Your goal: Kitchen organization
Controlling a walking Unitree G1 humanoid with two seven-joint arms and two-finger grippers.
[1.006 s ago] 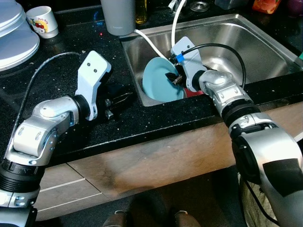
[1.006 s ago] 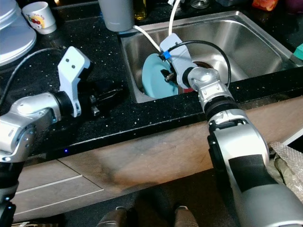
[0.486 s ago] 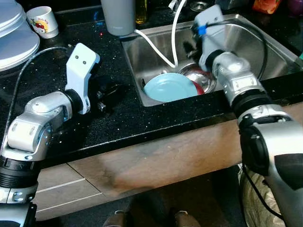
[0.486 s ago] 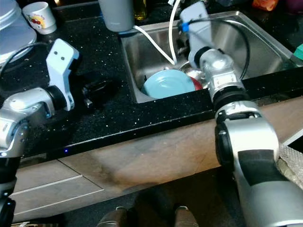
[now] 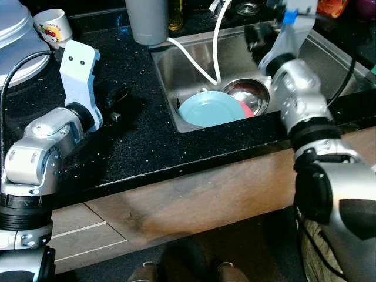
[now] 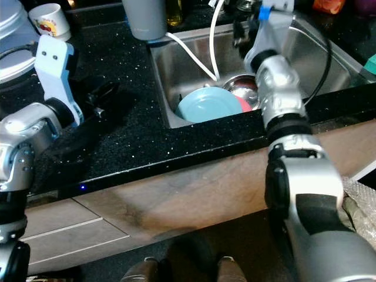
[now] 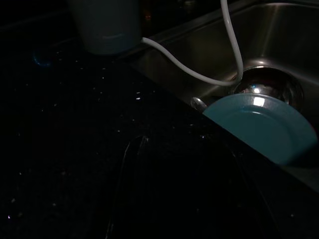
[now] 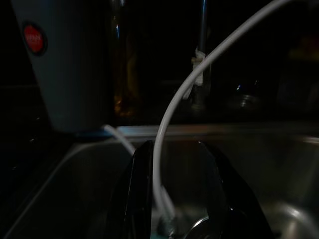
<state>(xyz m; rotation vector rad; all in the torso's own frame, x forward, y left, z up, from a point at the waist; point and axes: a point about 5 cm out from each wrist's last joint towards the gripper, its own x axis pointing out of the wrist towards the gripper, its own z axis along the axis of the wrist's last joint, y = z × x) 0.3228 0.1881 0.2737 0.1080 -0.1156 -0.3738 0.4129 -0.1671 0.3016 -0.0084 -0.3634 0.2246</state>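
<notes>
The steel sink's right half lies open. Its left near corner is crowded by a round teal plate and a steel bowl, and a white hose crosses above, possibly touching them.

Pretty well lit from above in both eye views, slight motion blur up top. Glare off the steel sink. Wrist views super dark, murky, barely any detail.

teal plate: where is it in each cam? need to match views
Left eye: teal plate at the sink's front left, against a steel bowl.
Right eye: same place.
Left wrist: behind the counter edge.
Right wrist: cannot make it out.
Shared landmark: white hose.
</notes>
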